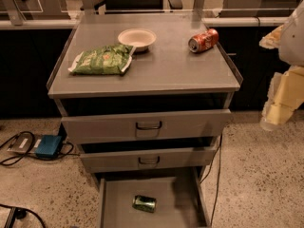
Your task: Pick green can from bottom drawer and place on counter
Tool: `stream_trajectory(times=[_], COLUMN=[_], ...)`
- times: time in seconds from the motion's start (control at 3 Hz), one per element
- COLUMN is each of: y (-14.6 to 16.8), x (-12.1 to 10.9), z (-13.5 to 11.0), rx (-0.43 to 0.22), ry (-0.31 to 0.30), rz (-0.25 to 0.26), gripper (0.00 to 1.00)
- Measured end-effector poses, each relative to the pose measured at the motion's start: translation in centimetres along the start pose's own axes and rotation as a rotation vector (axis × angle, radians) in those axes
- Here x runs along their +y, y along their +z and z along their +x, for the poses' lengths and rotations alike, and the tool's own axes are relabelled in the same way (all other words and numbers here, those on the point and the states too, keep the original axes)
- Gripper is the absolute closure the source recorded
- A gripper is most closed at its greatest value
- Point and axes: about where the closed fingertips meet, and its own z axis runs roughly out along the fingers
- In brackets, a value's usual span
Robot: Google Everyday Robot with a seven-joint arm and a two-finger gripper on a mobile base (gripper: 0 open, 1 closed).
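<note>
The green can (pixel 144 203) lies on its side on the floor of the bottom drawer (pixel 114 208), which is pulled out at the foot of the cabinet. The counter (pixel 166 65) is the flat grey top of the cabinet. My gripper (pixel 280 106) hangs at the right edge of the view, to the right of the cabinet and higher than the top drawer. It is well above and to the right of the can and touches nothing that I can see.
On the counter lie a green snack bag (pixel 102 60), a white bowl (pixel 137 38) and a red-orange can (pixel 203 40) on its side. Two upper drawers (pixel 148 125) with dark handles stand slightly open. A blue box (pixel 48 146) and cables lie on the floor at left.
</note>
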Motion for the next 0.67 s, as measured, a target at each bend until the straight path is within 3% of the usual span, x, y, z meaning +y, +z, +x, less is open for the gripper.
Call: stream_trajectory(times=[0.67], y=[0.6], x=[0.32], z=[-0.63], rx=[-0.022], ry=[0.006], rz=[0.0], gripper=[0.0])
